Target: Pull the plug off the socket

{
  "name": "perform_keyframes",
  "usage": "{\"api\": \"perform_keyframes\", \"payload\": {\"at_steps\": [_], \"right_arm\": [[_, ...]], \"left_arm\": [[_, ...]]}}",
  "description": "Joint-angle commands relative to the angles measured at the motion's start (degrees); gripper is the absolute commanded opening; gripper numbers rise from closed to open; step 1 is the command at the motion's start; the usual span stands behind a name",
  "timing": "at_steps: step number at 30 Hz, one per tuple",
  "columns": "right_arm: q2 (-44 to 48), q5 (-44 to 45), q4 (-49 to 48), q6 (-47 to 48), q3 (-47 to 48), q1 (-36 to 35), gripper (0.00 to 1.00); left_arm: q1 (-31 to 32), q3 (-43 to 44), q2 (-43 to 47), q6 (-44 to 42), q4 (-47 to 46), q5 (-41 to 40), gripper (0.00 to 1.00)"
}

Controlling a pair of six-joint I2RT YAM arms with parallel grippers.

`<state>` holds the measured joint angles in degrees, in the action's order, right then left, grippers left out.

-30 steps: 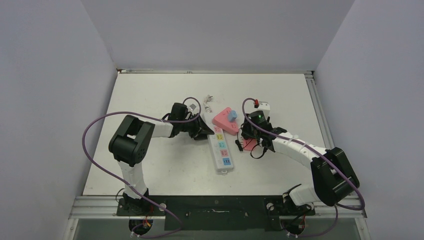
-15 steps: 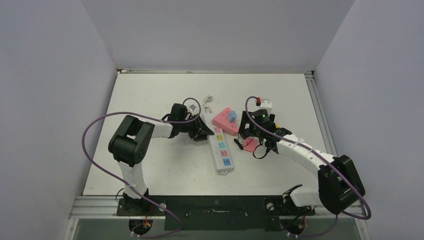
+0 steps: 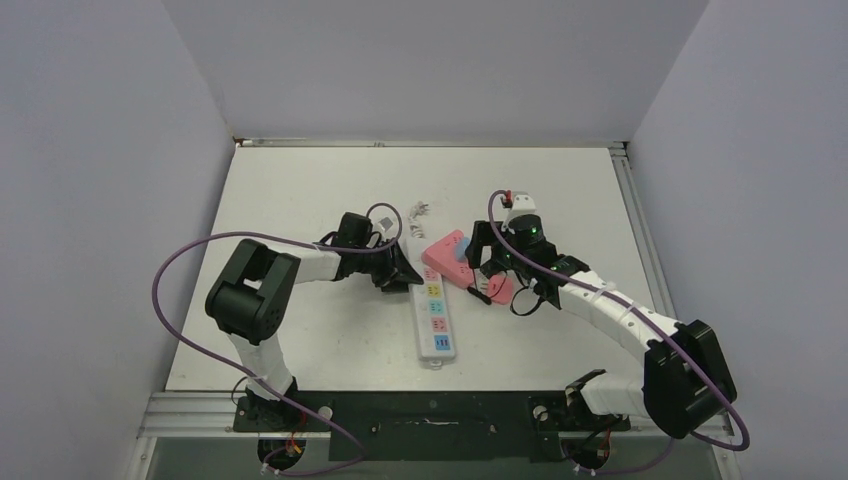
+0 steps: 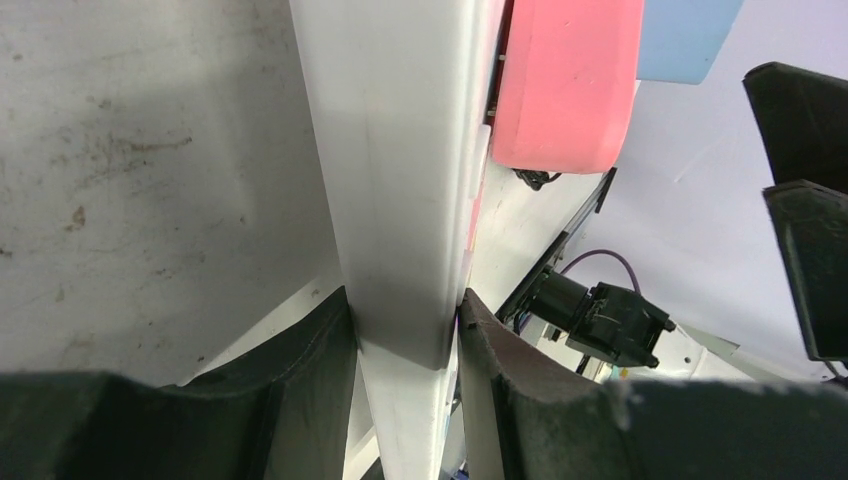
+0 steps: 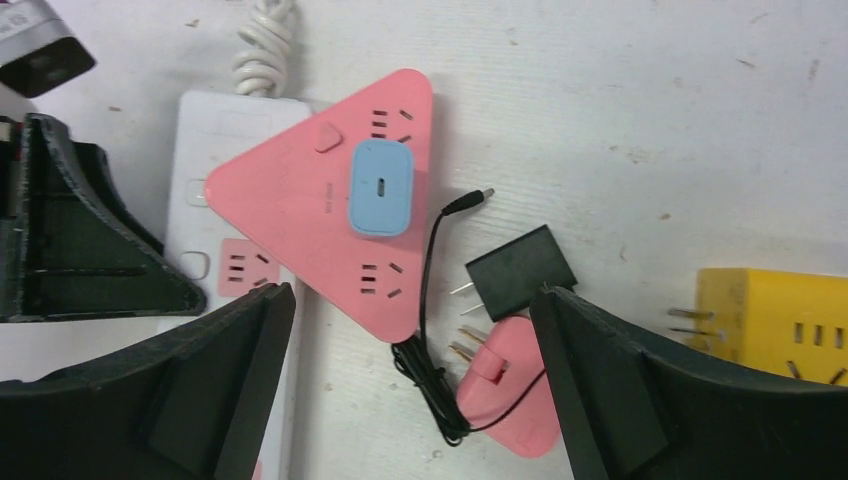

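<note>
The socket, a long white power strip (image 3: 436, 322), lies mid-table. A pink triangular adapter (image 5: 318, 212) is plugged into its far end, with a blue plug (image 5: 379, 188) seated in the adapter's top. My left gripper (image 3: 404, 273) is shut on the strip's far end. In the left wrist view the strip (image 4: 395, 190) is pinched between both fingers (image 4: 318, 350), with the pink adapter (image 4: 565, 85) above. My right gripper (image 5: 412, 295) is open and empty. It hovers above the loose plugs by the adapter's near corner.
Loose on the table right of the strip are a black plug (image 5: 520, 270) with a thin black cable, a pink plug (image 5: 512, 388) and a yellow adapter (image 5: 785, 318). The strip's coiled white cord (image 5: 262, 45) lies at the far end. Side walls enclose the table.
The power strip has slid toward the near edge with my left gripper on it. My right gripper has risen a little over the loose plugs.
</note>
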<state>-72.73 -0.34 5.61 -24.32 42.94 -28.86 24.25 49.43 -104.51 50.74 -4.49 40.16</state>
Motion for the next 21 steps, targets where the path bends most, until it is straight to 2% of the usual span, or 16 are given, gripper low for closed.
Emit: {"api": "perform_keyframes", "payload": {"at_steps": [1,8,13,21], "right_arm": [[-1.49,-6.49,-5.13,-2.13,2.71,0.21,0.9],[-9.68,-7.62,-8.41,-6.19,5.63,0.21,0.78],[-14.09,-8.41,-8.57,-6.25,8.18,-0.24,0.65],[-16.77,-1.51,-4.49,-5.04,10.64,-2.96,0.6]], "left_arm": [[0.45,-0.39,0.8,-5.2,7.15,-1.47,0.0],[0.62,0.38,0.5,-4.52,6.73,-0.67,0.0],[1.06,0.74,0.61,-4.53,6.77,-0.48,0.0],[1.24,1.27,0.64,-4.58,7.04,-0.81,0.0]]}}
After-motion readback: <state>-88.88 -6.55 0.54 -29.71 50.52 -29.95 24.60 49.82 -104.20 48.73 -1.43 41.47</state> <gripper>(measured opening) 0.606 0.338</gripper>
